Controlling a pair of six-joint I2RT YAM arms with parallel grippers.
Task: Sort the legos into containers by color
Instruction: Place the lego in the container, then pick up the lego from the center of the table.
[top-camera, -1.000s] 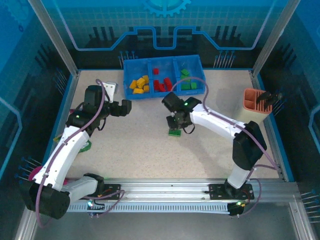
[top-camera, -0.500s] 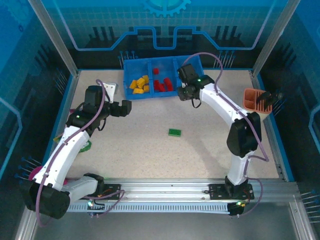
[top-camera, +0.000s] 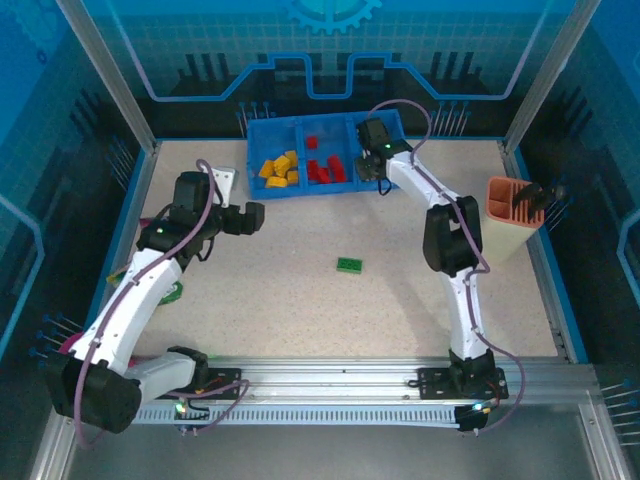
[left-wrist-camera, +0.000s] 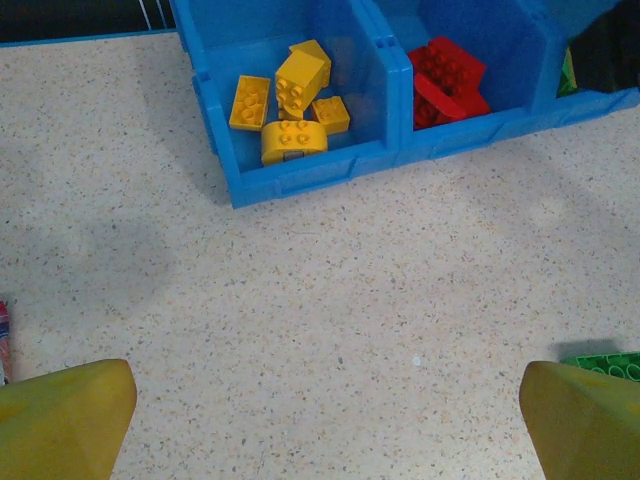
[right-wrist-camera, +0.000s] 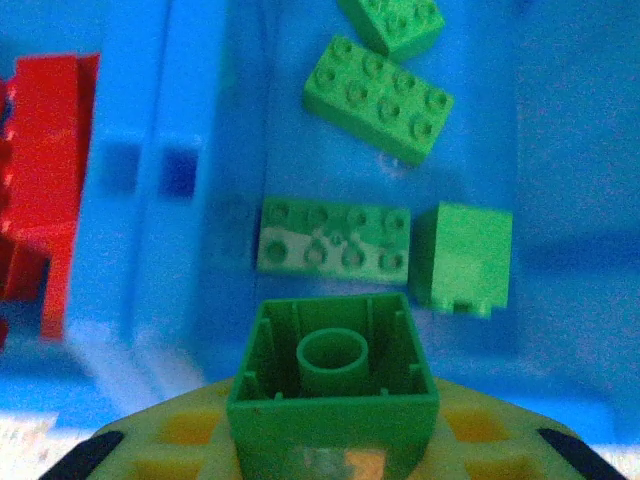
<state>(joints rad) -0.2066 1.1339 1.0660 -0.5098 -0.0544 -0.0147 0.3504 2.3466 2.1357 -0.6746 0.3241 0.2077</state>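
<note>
Release step: your right gripper (top-camera: 373, 160) pinched a green brick (right-wrist-camera: 333, 385) just above the green bin (right-wrist-camera: 560, 150), whose floor ahead held four more. Next, you needed only to part the fingers. Your left gripper (left-wrist-camera: 325, 420) hung spread over roomy speckled table (left-wrist-camera: 320, 300); a stray brick (top-camera: 349, 265) lay beside its right finger.

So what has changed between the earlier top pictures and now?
The right gripper swung from the middle of the table to the right compartment of the low blue plastic tray; it holds a small green studded brick above the green ones there. The flat green brick on the table, the open left gripper, and the yellow bricks and red bricks stayed put.
</note>
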